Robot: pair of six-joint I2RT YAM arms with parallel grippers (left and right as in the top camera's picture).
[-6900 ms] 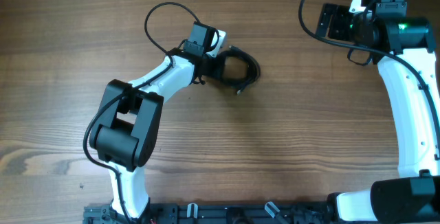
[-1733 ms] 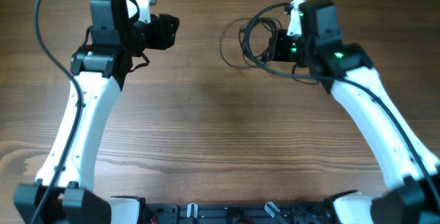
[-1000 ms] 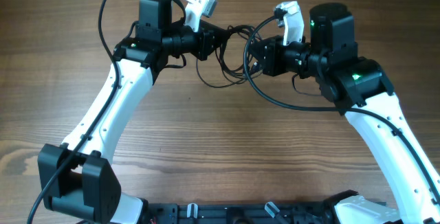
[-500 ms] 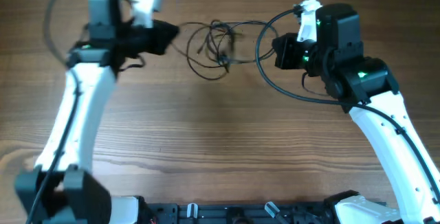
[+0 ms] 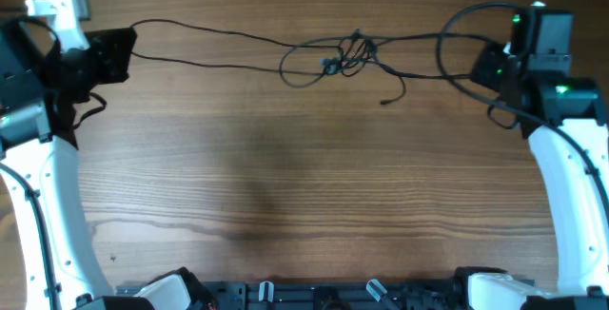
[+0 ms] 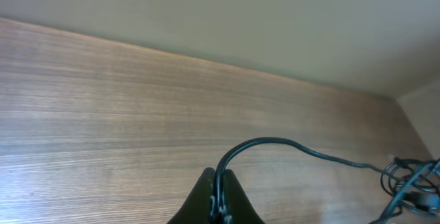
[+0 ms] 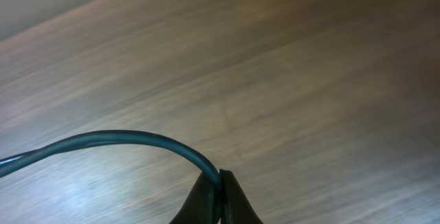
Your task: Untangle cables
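The cables (image 5: 344,55) stretch as thin dark lines across the far part of the table, with a small knot of loops in the middle and one loose plug end (image 5: 384,102) hanging toward the front. At the far left, my left gripper (image 5: 127,40) is shut on a bend of cable. At the far right, my right gripper (image 5: 481,67) is shut on another bend. In the left wrist view the cable (image 6: 275,142) arcs out of the closed gripper (image 6: 218,181) toward the knot (image 6: 412,183). The right wrist view has a cable (image 7: 124,139) curving left out of the closed gripper (image 7: 219,178).
Thicker black arm cables loop beside each wrist, one near the right gripper (image 5: 455,34). The wooden table (image 5: 304,186) ends at a pale wall (image 6: 275,18) behind it. A black rail (image 5: 314,296) runs along the front edge.
Both arms have swung outward, left to the far left and right to the far right. The loose loops between them are drawn out into long lines with a small knot in the middle.
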